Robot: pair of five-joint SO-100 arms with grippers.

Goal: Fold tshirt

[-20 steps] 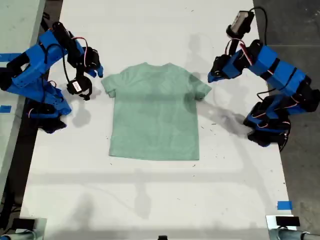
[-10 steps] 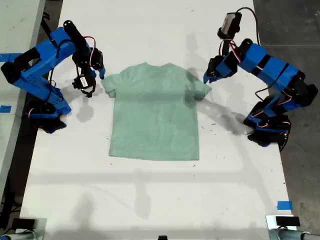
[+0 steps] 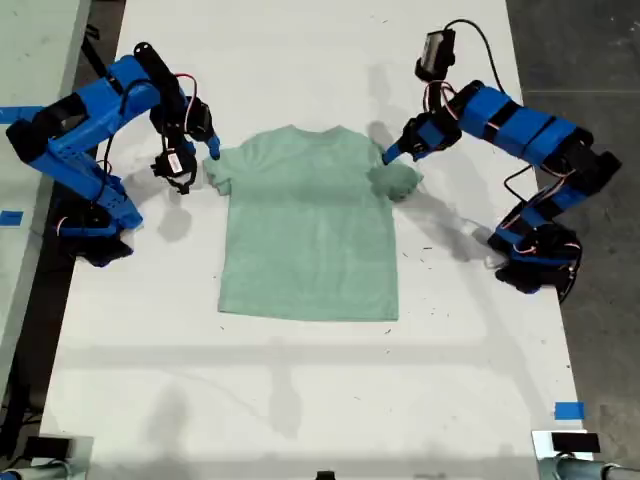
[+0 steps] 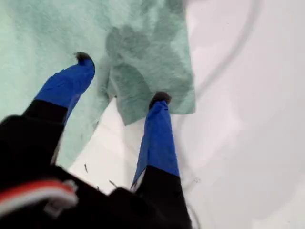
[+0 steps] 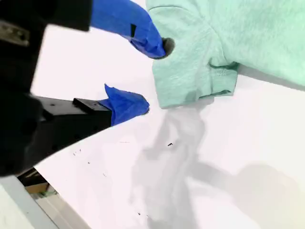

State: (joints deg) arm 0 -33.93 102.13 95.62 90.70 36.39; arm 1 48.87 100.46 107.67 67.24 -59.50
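The pale mint-green tshirt lies flat on the white table, neck toward the far edge. My first gripper hovers open over the sleeve on the exterior view's right. In the first wrist view the first gripper has its blue fingertips straddling that sleeve's hem on the tshirt. My second gripper is open at the sleeve on the exterior view's left. In the second wrist view the second gripper has one fingertip at the sleeve's edge of the tshirt and the other over bare table.
The white table runs the length of the exterior view. Arm bases stand at the exterior view's left and right. Blue tape marks the near right. Dark floor lies beyond the right edge.
Both arms have reached in toward the shirt. The first gripper moved leftward in the exterior view over the sleeve, which looks slightly bunched. The second gripper rose and closed on the other sleeve's edge.
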